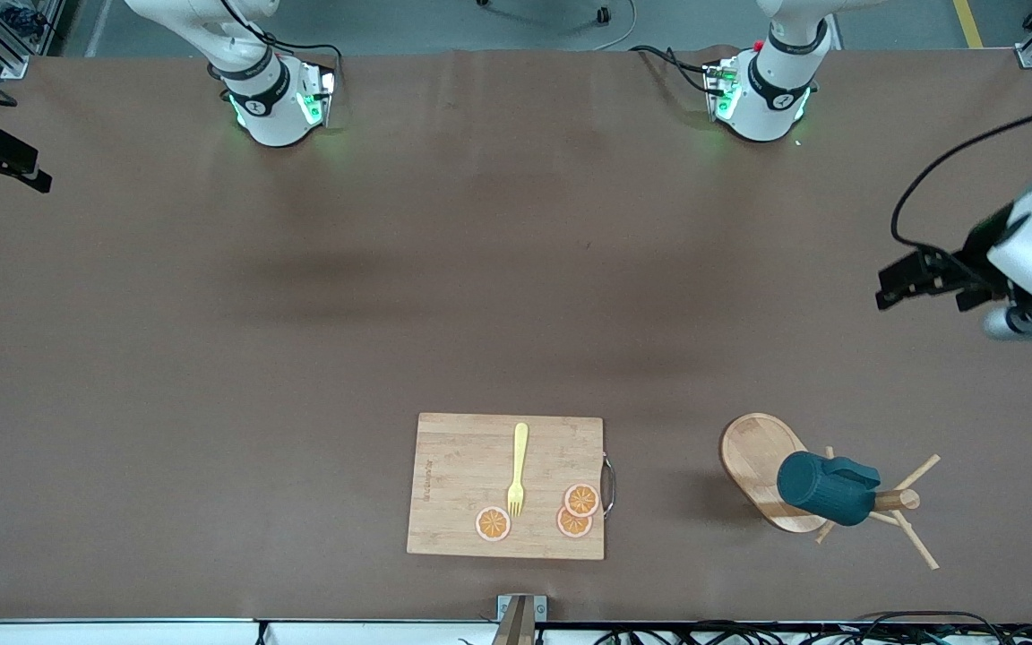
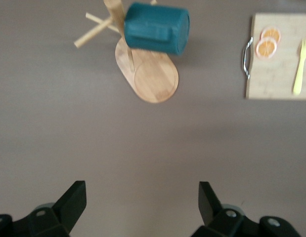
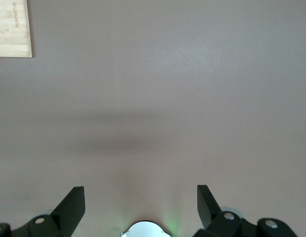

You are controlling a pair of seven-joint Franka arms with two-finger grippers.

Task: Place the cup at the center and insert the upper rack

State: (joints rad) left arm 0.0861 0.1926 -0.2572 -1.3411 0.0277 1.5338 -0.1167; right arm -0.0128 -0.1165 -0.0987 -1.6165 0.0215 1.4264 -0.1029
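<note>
Left gripper [image 1: 892, 288] and right gripper [image 3: 141, 202] aloft, jaws wide apart, empty.

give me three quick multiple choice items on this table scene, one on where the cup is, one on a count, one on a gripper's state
1. Where is the cup?
A. on the cutting board
B. hung on the upper rack
C. in the left gripper

2. How many orange slices lie on the cutting board?
A. one
B. three
C. five

3. The left gripper is:
A. open, holding nothing
B. shut on the fork
C. shut on the cup

Key: 1 B, the cup sits on the rack's post; 2 B, three slices lie beside the fork; 3 A, its fingers stand apart over bare table.
</note>
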